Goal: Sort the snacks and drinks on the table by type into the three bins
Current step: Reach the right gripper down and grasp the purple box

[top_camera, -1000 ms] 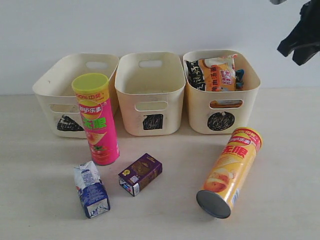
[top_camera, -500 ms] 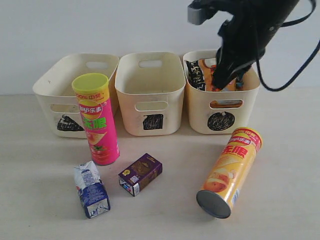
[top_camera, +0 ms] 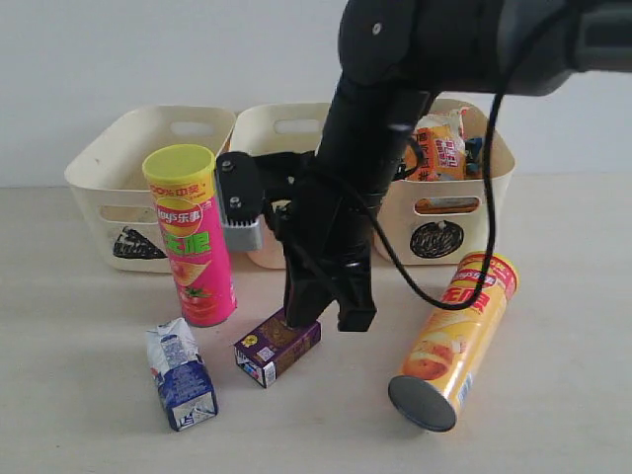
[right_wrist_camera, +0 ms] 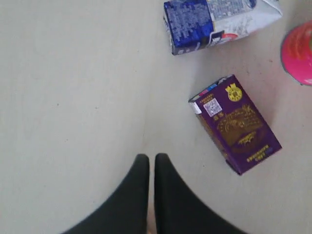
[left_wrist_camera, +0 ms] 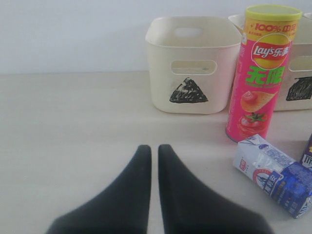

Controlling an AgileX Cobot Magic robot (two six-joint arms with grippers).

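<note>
Hovering just beside the purple carton (right_wrist_camera: 236,124) with right hand (right_wrist_camera: 147,157) pressed together: best to spread, centre over it, then pinch across the long sides.

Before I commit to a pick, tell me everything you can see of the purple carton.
The purple carton is a small rectangular box, cardboard by its look, with gold print on its broad face and a square code near its white-edged end. It looks undented and lies flat on its broad side on the table, apart from the blue-and-white carton and the pink tube. The shut right gripper hangs close beside it, not touching.
</note>
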